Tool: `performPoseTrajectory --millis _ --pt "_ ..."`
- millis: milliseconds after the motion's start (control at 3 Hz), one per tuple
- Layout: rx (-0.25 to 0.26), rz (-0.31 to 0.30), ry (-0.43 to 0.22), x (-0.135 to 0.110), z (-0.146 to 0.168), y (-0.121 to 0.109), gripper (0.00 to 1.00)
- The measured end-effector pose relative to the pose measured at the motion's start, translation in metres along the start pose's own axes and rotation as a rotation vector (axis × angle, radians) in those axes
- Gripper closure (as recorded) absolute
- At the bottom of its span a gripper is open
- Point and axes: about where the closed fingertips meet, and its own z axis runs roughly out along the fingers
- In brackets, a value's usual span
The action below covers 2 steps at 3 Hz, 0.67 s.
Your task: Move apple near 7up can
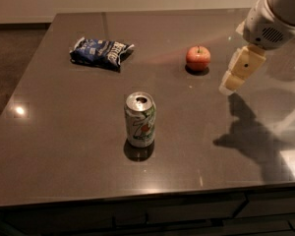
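Observation:
The small red-orange apple [198,58] sits on the dark table [64,146], right of centre toward the back. The silver-white 7up can [140,119] stands upright near the middle front, well apart from the apple. My gripper [233,81] hangs above the table on the right, a short way right of and in front of the apple, not touching it. It holds nothing that I can see.
A dark blue chip bag [101,52] lies at the back left. The table's front edge [137,195] runs along the bottom, with cabinet fronts below. The arm's shadow [255,132] falls on the right side of the table.

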Motion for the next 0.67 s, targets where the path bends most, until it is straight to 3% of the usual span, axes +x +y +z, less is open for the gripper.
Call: performPoseTrajectory --millis 667 --pt "-0.007 0.159 -0.127 -0.018 0.060 -0.067 0.00"
